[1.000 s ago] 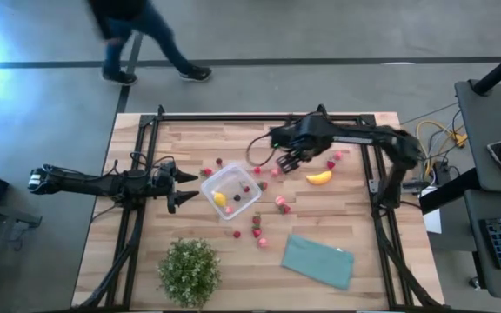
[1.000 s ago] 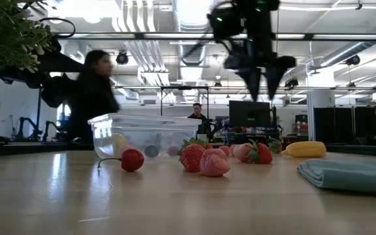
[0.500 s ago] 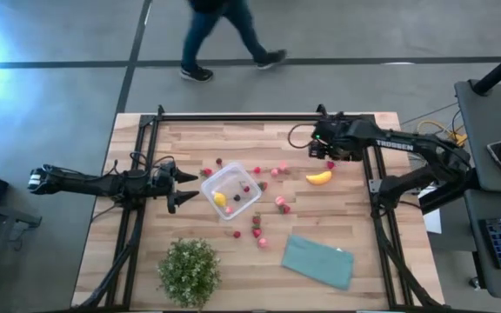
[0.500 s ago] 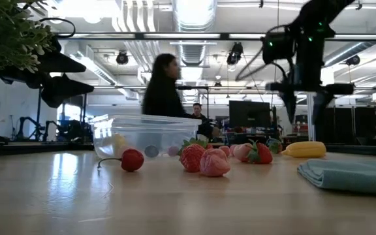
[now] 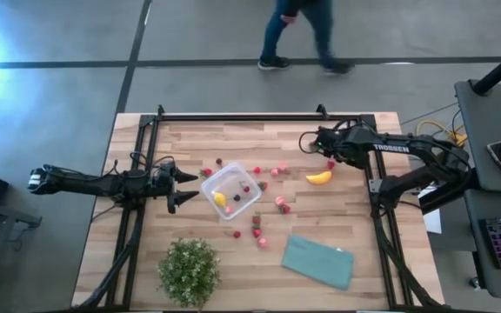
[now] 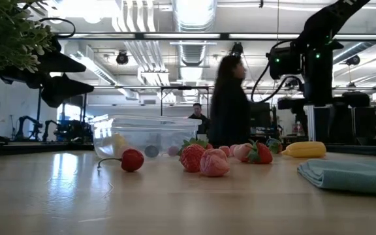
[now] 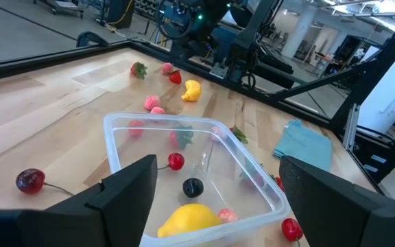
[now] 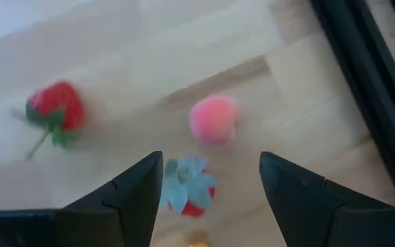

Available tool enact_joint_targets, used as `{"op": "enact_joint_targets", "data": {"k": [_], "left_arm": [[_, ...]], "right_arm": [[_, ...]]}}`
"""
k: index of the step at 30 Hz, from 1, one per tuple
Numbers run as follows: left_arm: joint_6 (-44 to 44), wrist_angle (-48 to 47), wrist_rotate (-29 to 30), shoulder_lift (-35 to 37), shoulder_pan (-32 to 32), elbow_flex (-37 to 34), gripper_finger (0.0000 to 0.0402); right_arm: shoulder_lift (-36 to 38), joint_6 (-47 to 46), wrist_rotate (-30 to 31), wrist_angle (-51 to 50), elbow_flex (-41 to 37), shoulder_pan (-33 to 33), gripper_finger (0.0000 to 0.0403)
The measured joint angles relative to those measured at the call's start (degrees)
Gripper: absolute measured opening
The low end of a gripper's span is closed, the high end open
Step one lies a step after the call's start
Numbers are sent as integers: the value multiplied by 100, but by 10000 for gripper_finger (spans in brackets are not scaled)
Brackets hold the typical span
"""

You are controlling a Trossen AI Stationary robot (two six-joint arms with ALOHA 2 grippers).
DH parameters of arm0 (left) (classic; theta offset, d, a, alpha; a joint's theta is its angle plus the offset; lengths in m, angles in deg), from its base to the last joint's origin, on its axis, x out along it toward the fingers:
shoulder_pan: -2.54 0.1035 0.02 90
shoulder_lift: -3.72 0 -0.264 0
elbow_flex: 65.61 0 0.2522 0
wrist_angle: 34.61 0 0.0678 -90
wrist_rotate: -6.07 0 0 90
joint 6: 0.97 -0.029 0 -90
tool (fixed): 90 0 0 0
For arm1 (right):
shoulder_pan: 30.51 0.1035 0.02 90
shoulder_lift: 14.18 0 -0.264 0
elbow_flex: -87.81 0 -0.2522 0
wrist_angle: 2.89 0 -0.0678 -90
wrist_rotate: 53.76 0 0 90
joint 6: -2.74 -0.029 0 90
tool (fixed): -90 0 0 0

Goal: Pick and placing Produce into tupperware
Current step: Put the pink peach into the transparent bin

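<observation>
surface: pale wood planks
tupperware: clear, see-through
banana: yellow
round fruit: yellow
strawberries: red and pink, green leaf caps
cloth: teal
plant: green
right end effector: black
frame rails: black

Robotics lab: exposed ceiling ducts, monitors, other robot rigs, concrete floor.

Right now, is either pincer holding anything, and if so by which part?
Nothing is held. The right pincer is open above a strawberry that sits untouched between its fingers. The left pincer is open and empty beside the tupperware.
</observation>
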Motion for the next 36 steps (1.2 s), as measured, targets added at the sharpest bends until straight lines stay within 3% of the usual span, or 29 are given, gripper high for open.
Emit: {"op": "enact_joint_targets", "data": {"k": [14, 30, 36], "left_arm": [[1, -2, 0, -4, -1, 0, 293], [1, -1, 0, -9, -1, 0, 293], [-1, 0, 0, 0, 0, 0, 293]], "right_arm": [[-383, -880, -19, 687, -364, -521, 235], [-966, -1000, -66, 1160, -372, -770, 235], [-953, -976, -47, 1139, -377, -773, 206]]}}
